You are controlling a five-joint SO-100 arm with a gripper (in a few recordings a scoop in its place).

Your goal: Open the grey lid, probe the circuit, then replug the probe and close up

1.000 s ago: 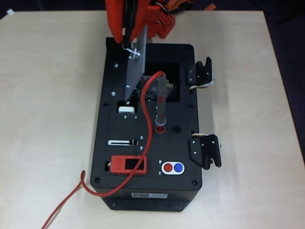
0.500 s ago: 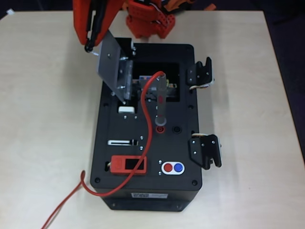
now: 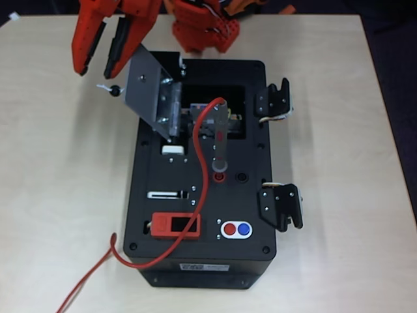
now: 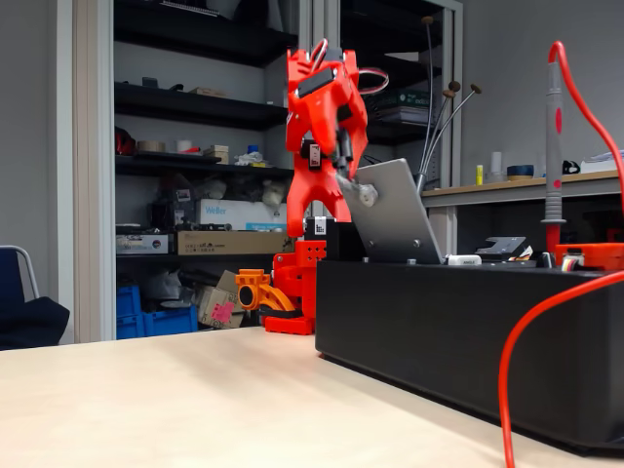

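The grey lid (image 3: 144, 85) stands swung open past upright, leaning left off the black box's (image 3: 169, 215) edge, with its black knob (image 3: 116, 90) sticking out to the left. My red gripper (image 3: 98, 69) hovers open just above and left of the knob, touching nothing. In the fixed view the gripper (image 4: 319, 218) hangs behind the tilted lid (image 4: 392, 226). The probe (image 3: 220, 134) stands upright in a red socket (image 3: 219, 176), its red wire (image 3: 199, 195) trailing off the box's front. The circuit (image 3: 199, 120) lies exposed in the recess, partly hidden by the probe.
On the box top are a red display module (image 3: 174, 225), a red-and-blue button pair (image 3: 236, 229) and two black latches (image 3: 272, 99) (image 3: 281, 205) on the right side. The red arm base (image 3: 202, 29) stands behind the box. Bare table (image 3: 58, 182) lies to the left.
The lid swung from upright over to the left. My gripper moved left with it, then opened and let go of the knob.
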